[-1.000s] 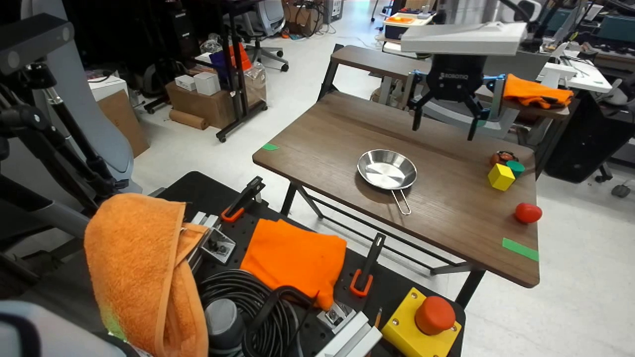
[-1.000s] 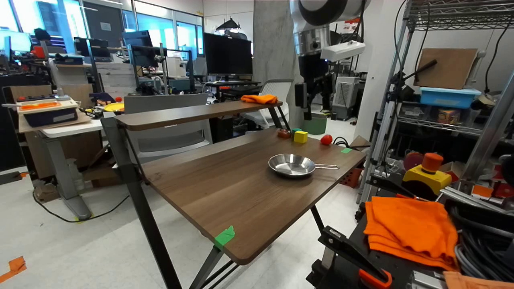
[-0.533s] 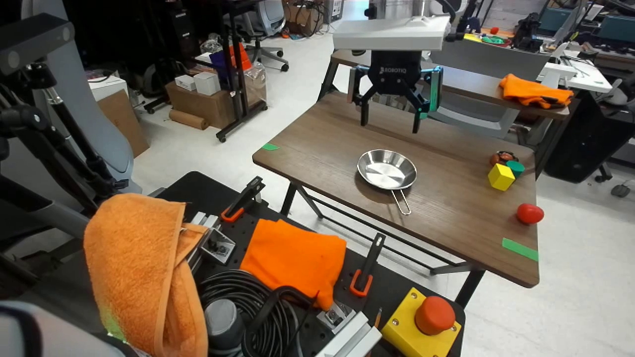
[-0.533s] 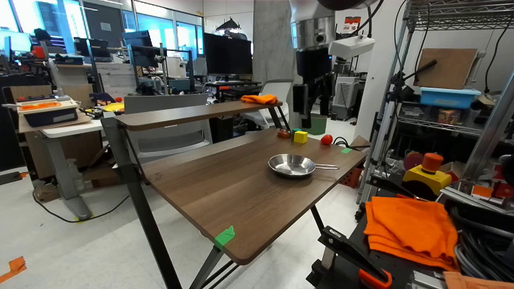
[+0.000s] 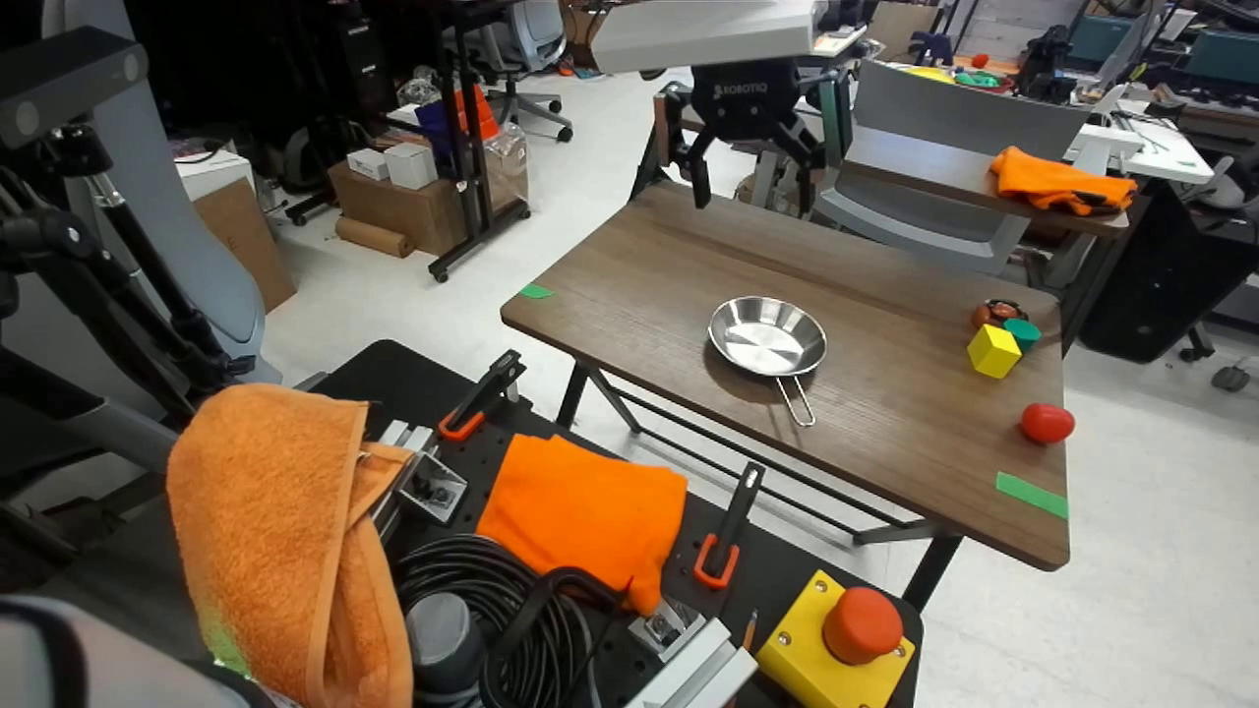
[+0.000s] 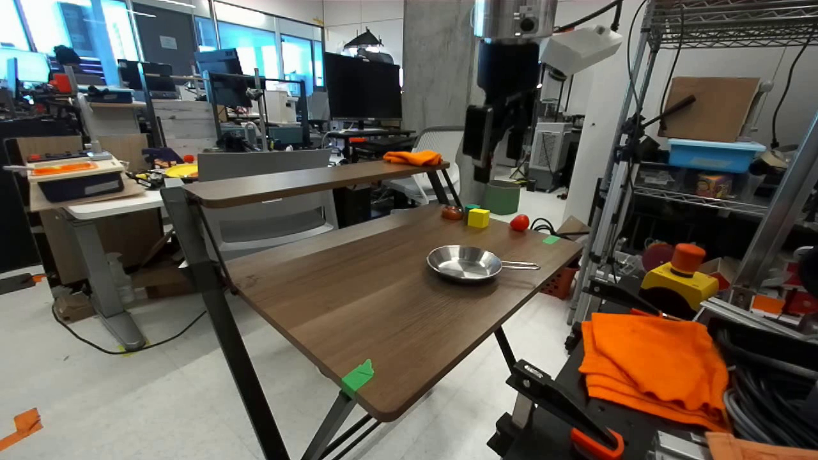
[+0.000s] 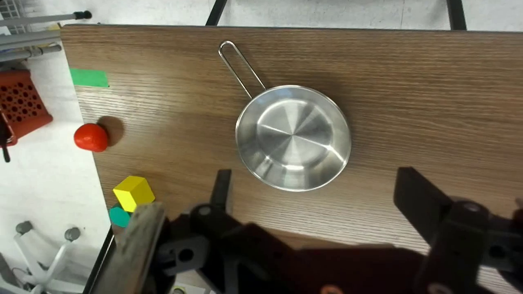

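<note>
Fingers [image 7: 421,202] spread apart, released, above the counter [image 7: 429,114]. Pan [image 7: 292,134] below, apart from them. Well to their side: yellow block [image 7: 134,194], green block [image 7: 119,216], rounded red object [image 7: 90,137]. Behind them, from my spot: shelf [image 5: 925,162].

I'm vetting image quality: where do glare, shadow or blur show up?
Wrist view: glints on the metal frying pan, a faint shadow at its upper right, the hand dark and slightly soft; in an exterior view, windows washed out bright blue.
</note>
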`<state>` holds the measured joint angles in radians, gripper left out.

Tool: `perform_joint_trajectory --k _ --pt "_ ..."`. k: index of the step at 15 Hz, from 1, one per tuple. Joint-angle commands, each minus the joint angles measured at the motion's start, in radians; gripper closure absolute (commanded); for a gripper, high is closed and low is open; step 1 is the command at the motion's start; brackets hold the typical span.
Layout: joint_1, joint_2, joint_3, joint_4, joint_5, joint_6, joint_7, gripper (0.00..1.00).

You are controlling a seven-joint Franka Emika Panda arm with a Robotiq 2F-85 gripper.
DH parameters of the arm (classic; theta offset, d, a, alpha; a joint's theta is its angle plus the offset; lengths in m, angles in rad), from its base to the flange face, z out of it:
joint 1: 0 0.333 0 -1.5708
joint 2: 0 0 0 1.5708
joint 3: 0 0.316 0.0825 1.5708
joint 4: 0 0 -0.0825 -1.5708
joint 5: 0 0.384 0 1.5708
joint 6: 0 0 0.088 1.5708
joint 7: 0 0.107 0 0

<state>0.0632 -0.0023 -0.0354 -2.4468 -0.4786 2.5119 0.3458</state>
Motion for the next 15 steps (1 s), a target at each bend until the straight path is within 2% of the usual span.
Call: perform_joint_trajectory --k 1,4,5,6,15 --pt "-0.011 -0.106 0.044 -0.093 -0.083 0.027 0.067 0.0" --pt "-0.022 -0.131 0.071 -0.127 -0.105 0.035 0.059 0.0" --pt "-0.024 -0.093 0.074 -0.083 -0.065 0.0 0.045 0.0" --pt "-0.025 -0.099 0.079 -0.09 -0.065 -0.001 0.045 0.0" --pt "-0.029 -0.095 0.079 -0.088 -0.065 -0.001 0.045 0.0"
